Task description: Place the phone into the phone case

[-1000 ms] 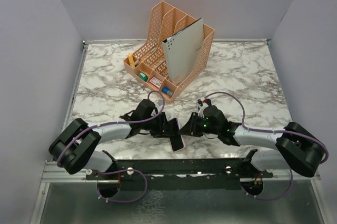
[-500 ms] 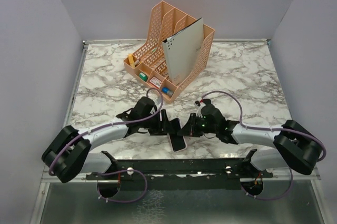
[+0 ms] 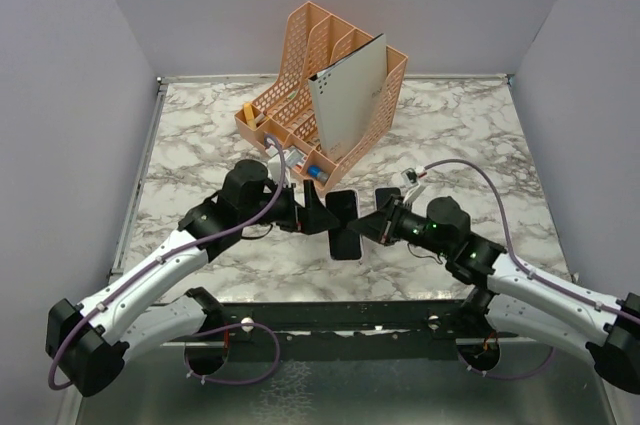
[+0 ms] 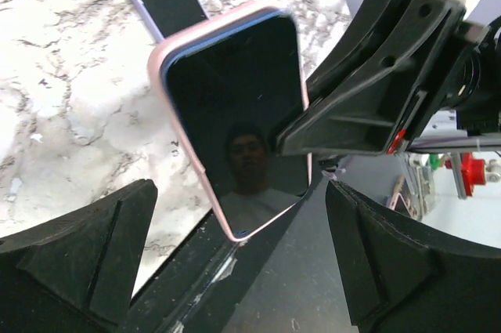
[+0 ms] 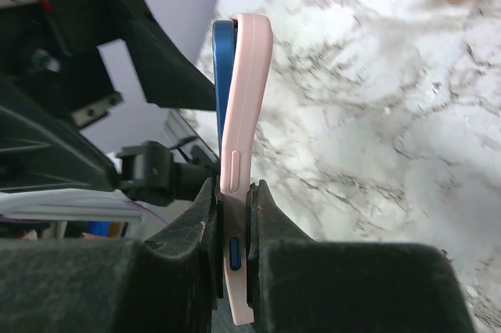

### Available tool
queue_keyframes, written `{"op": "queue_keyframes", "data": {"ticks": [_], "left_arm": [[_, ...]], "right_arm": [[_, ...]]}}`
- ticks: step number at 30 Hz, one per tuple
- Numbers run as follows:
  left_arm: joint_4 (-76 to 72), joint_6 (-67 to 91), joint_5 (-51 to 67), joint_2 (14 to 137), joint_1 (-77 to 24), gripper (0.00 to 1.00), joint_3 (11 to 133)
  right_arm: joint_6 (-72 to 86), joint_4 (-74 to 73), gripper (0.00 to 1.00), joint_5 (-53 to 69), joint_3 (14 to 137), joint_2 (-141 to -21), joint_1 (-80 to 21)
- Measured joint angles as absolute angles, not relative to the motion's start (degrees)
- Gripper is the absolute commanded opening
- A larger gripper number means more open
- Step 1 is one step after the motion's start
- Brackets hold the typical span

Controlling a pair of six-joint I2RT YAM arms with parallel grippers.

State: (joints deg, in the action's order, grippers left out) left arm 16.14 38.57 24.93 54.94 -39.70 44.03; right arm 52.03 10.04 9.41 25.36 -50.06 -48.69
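Top external: left claw (image 3: 320, 215) sprang wide; right claw (image 3: 368, 228) pinches phone (image 3: 345, 217).

The phone case (image 5: 246, 114) is pink, the phone (image 5: 221, 74) blue-edged, the table (image 3: 450, 135) grey-veined white marble.

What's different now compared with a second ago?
Both arms stretched out from their bases, the right one carrying the phone in its pink case away from the near edge, toward the orange organizer. The left gripper opened and let go; the right gripper keeps it clamped. The organizer stayed put.
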Motion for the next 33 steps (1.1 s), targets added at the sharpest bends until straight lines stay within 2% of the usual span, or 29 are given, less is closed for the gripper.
{"op": "queue_keyframes", "data": {"ticks": [8, 20, 23, 27, 30, 33], "left_arm": [[14.6, 40.2, 29.0, 53.0, -39.5, 0.95, 44.0], [-4.4, 51.4, 37.0, 52.8, -39.4, 0.76, 35.0], [-9.6, 54.6, 38.2, 51.5, -39.4, 0.67, 32.9], [-14.2, 57.0, 38.6, 50.3, -39.4, 0.44, 32.7], [-15.4, 58.0, 38.6, 49.8, -39.2, 0.31, 32.6], [-15.7, 58.3, 38.6, 49.8, -39.0, 0.22, 32.3]], "right_arm": [[54.0, 13.5, 0.0, 8.0, 25.3, -40.9, -48.7], [56.9, 28.4, 0.0, 12.4, 17.9, -39.7, -48.7], [57.1, 31.2, 0.01, 14.2, 17.7, -41.1, -48.7], [57.2, 34.0, 0.02, 16.1, 17.7, -43.6, -48.7], [57.6, 36.0, 0.06, 16.9, 17.7, -45.0, -48.7], [57.6, 36.9, 0.13, 17.8, 18.2, -45.5, -48.7]]}}
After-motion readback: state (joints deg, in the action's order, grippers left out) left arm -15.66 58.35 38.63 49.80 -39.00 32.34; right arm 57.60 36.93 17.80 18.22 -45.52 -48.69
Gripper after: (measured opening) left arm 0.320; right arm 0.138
